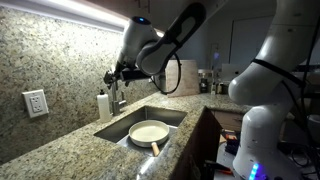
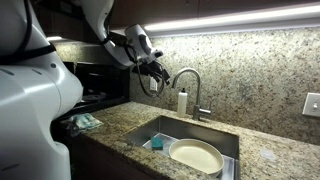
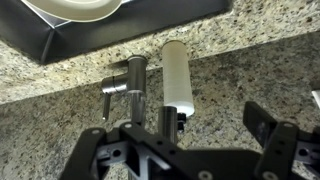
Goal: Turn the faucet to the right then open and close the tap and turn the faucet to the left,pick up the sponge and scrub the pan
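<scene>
Gripper (image 2: 152, 68) wide open, empty, hovering near the faucet (image 3: 135, 80) at the sink's (image 2: 180, 128) back edge beside the white bottle (image 3: 175, 75) — rigid, slick metal, probably swivels; I'd push the arched spout sideways, not pinch.

Above the sink (image 2: 205, 129) the air is open — only the pan (image 2: 196, 156) and the sponge (image 2: 156, 143) lie low in the basin. At the back rim the faucet (image 2: 186, 76) and a white bottle (image 2: 182, 102) stand just beside each other, close against the granite wall (image 2: 250, 65) behind.
</scene>
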### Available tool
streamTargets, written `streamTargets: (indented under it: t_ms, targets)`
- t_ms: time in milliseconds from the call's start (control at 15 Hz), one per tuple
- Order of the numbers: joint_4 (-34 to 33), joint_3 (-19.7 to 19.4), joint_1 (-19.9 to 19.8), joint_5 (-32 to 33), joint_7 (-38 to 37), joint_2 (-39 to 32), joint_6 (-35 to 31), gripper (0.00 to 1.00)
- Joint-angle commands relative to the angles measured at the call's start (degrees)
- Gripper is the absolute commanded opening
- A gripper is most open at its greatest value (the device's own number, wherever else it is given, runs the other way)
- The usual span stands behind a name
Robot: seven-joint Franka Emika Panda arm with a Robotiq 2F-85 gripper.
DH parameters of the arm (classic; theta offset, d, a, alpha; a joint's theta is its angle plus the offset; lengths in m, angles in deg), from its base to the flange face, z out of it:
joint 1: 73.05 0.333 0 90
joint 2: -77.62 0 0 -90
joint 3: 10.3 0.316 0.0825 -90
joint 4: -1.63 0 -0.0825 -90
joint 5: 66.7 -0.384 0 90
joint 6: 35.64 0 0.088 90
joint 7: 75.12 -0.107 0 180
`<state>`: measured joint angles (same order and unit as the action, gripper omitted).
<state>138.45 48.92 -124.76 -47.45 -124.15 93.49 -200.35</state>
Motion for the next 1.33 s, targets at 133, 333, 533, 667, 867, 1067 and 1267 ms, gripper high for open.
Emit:
streamTargets:
  t_ms: [133, 333, 533, 667, 867, 1067, 1267]
  targets:
    - [-3.9, 6.6, -9.0, 5.2, -1.6, -2.2, 0.7, 1.0]
    - [-4.3, 11.0, -14.1, 6.2, -2.6, -2.0, -0.2, 1.0]
    - [-3.6, 10.9, -13.8, 3.8, -0.5, -1.1, 0.1, 1.0]
    - [-3.8, 12.3, -14.8, 3.8, -0.5, -1.7, 0.1, 1.0]
    - [-4.1, 13.0, -16.0, 4.4, -1.0, -1.7, -0.1, 1.0]
    - [-5.4, 14.3, -18.5, 5.5, -1.1, -1.9, -0.3, 1.0]
    - [-6.7, 16.6, -22.2, 6.0, -0.9, -2.7, 0.2, 1.0]
